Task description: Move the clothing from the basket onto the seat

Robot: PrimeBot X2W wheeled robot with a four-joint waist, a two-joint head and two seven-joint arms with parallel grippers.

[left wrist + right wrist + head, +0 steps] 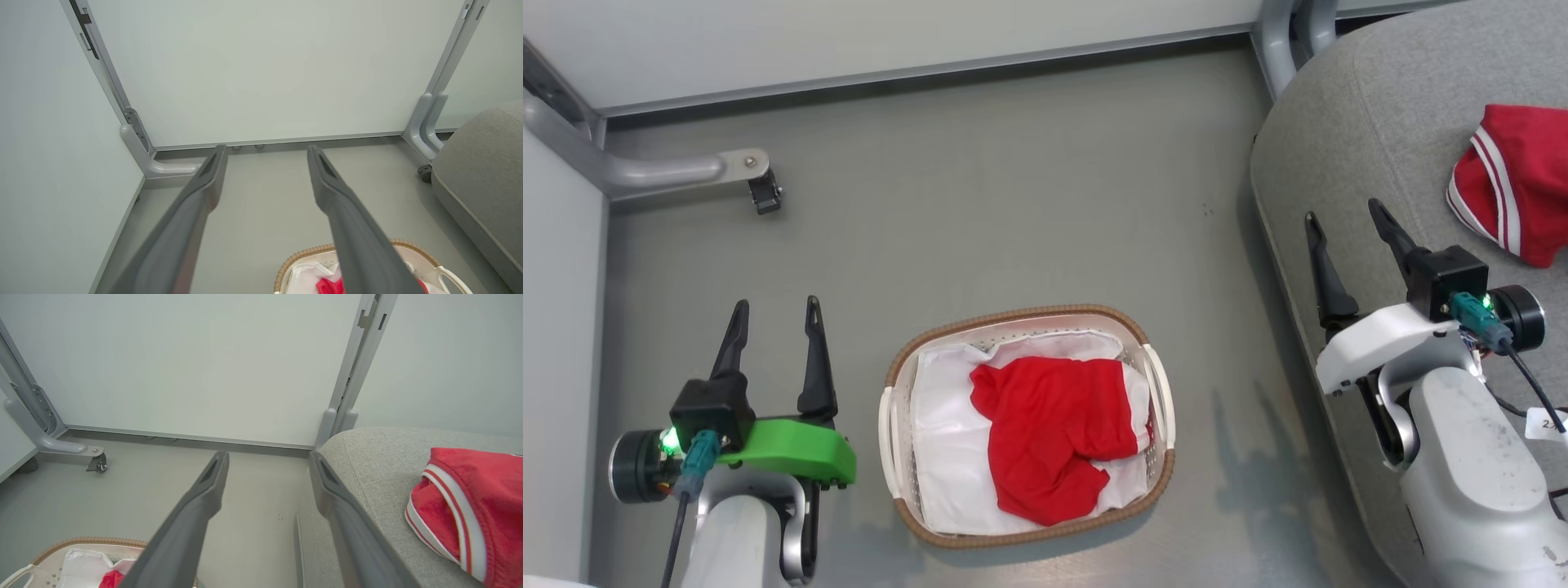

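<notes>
In oval white perforated basket, lower centre: plain red garment. On grey fabric seat, upper right: striped red jersey. Wide and empty: left gripper, right gripper.

We read a partitioned test bay, pale wall panels beyond the basket, castored metal frame legs at their foot, bare grey floor around it, grey seat on its right.

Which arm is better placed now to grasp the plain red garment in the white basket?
Probably left: the left gripper, open, is beside the white perforated basket with brown woven rim, near the plain red garment. The right gripper, also open, is over the grey fabric seat.
</notes>
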